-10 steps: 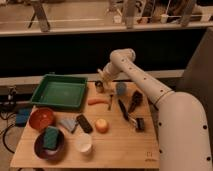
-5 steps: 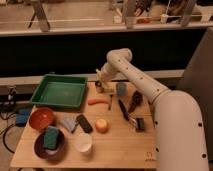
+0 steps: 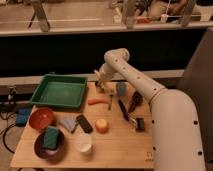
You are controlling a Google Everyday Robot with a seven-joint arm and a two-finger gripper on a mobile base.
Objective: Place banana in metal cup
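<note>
My gripper is at the far middle of the wooden table, pointing down, just right of the green tray. It is letting go of the banana, which shows as a small pale-yellow piece between the fingers. The metal cup is a small dark shape directly under the gripper, mostly hidden by it. I cannot tell whether the banana touches the cup.
A blue-grey cup stands just right of the gripper. An orange carrot-like piece lies in front of it. Also here: green tray, round orange fruit, white cup, red bowl, dark bowl with a sponge, and dark utensils.
The gripper has sunk slightly toward the metal cup and is opening. Nothing else on the table has moved.
</note>
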